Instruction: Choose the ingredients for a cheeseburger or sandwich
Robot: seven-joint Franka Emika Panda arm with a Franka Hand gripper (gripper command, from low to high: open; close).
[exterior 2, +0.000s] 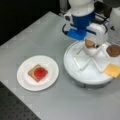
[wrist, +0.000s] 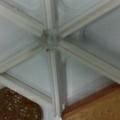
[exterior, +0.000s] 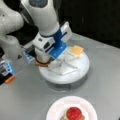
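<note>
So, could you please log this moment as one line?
gripper: over white divided tray | white paper plate: brown toast square, red round on top

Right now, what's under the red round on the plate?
The red round sits on a brown toast square on the white paper plate. Anything between them is covered.

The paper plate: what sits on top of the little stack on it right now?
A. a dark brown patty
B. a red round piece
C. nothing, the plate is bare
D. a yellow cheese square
B. In both front views a red round tops a brown toast square on the paper plate, while the cheese square and the patty lie in the divided white tray.
</note>
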